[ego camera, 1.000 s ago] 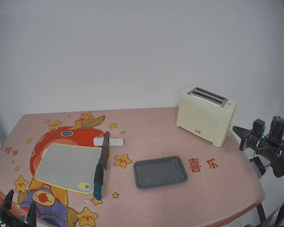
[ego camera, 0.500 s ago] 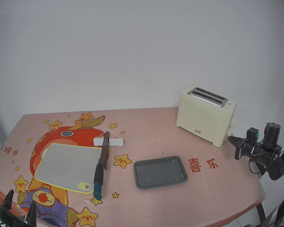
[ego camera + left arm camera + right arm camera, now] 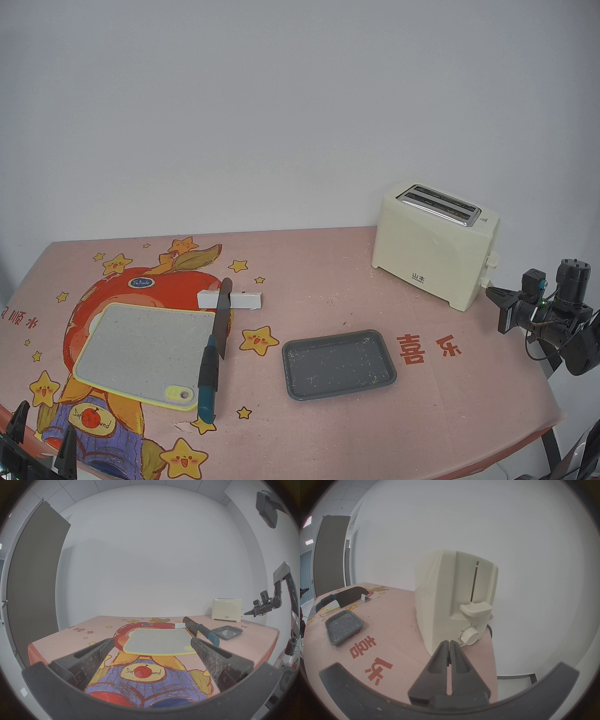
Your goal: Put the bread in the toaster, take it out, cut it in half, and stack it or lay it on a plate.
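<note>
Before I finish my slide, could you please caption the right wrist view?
Right gripper, shut, facing the end of the toaster, near its lever and dial; grey tray beyond.

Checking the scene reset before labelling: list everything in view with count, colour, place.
toaster: 1, cream, table's far right; lever and dial on its end
tray: 1, dark grey, crumb-dusted, centre-right
cutting board: 1, grey, yellow rim, left
knife: 1, dark blade, teal handle, along the board's right edge, blade across the white block
white block: 1, white, behind the board
tablecloth: 1, pink, apple cartoon
left gripper: 1, black, open, near-left corner
right gripper: 1, black, shut, pointing at the toaster's lever end
</note>
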Available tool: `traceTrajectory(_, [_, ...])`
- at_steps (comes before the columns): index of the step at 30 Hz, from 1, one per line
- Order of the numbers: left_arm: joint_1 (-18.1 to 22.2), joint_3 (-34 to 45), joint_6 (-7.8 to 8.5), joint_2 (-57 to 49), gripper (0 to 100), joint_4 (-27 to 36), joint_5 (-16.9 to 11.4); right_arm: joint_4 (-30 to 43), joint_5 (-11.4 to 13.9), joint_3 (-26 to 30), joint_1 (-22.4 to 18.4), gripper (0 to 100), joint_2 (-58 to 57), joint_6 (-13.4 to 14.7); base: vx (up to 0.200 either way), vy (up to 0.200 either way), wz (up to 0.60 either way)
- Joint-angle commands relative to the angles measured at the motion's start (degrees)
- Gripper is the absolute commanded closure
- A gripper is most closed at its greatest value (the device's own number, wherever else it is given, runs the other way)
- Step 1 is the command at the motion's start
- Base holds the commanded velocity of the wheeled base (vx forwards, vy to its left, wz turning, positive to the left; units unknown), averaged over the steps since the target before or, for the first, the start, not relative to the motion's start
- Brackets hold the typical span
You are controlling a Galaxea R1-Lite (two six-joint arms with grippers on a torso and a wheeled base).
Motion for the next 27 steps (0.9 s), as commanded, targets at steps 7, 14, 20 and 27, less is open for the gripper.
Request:
traceTrajectory(7, [0.0,1.0,-0.03,-0.9,0,-0.1,0.1,-3.3,0.0,-1.2,-0.1,100,3.6,0.2,0.000,0.000,0.00])
traceTrajectory(14, [0.0,1.0,-0.03,-0.9,0,0.0,0.0,-3.4,0.0,-1.9,-0.1,100,3.8,0.2,0.000,0.000,0.00])
traceTrajectory(20, [0.0,1.0,-0.03,-0.9,0,-0.1,0.0,-3.4,-0.1,-3.1,-0.1,100,4.6,0.5,0.000,0.000,0.00])
traceTrajectory(27, [0.0,1.0,-0.03,-0.9,0,-0.1,0.0,-3.3,-1.0,-3.5,-0.2,100,4.7,0.6,0.000,0.000,0.00])
